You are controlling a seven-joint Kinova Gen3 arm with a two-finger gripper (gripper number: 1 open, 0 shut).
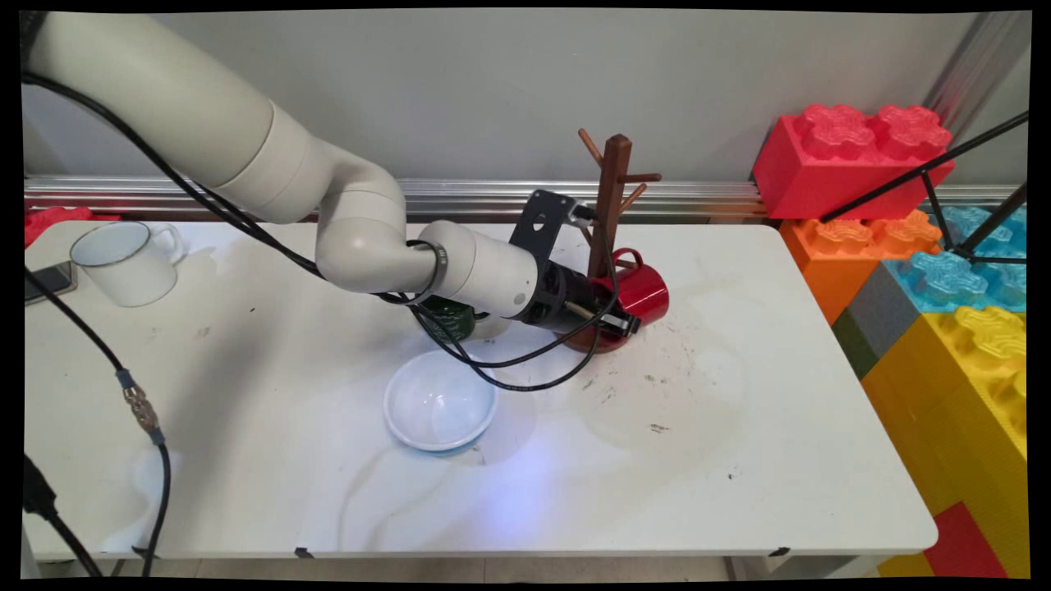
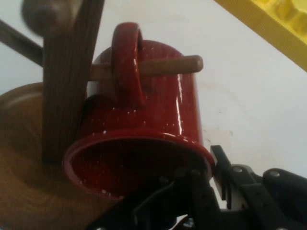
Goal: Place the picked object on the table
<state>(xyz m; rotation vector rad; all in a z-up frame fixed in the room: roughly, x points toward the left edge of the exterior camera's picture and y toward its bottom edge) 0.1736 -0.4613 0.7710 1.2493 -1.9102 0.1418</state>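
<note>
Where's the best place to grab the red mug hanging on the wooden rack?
Probably the rim of the red mug: its handle is threaded on a peg of the mug tree, so the open mouth faces the claw, one finger inside, one outside.

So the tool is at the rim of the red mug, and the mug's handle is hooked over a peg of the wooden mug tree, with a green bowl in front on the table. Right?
One thing is wrong: the bowl is white, as the main view shows. The tool is at the red mug rim, its handle over a peg of the mug tree.
</note>
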